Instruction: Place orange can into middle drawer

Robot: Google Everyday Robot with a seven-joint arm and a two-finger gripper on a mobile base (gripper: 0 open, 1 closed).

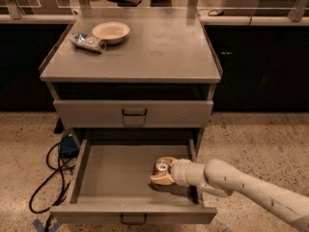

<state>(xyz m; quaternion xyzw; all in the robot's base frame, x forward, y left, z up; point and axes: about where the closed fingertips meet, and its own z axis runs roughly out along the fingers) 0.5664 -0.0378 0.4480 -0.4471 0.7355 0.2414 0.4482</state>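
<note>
We are holding the orange can (161, 167) inside the open middle drawer (116, 170), toward its right wall.
We are judging it light, thin-walled and slick, best taken across its round sides with gentle pressure. The gripper (163, 174) is clasping it there, jaws closed on the can and hiding its base, so we are not seeing whether it touches the floor.

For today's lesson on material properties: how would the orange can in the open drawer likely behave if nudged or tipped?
The orange can, held by the gripper at the right of the middle drawer, looks like rigid metal, so probably stiff yet dentable. Round and narrow, it may tip, then roll on the flat floor.
</note>
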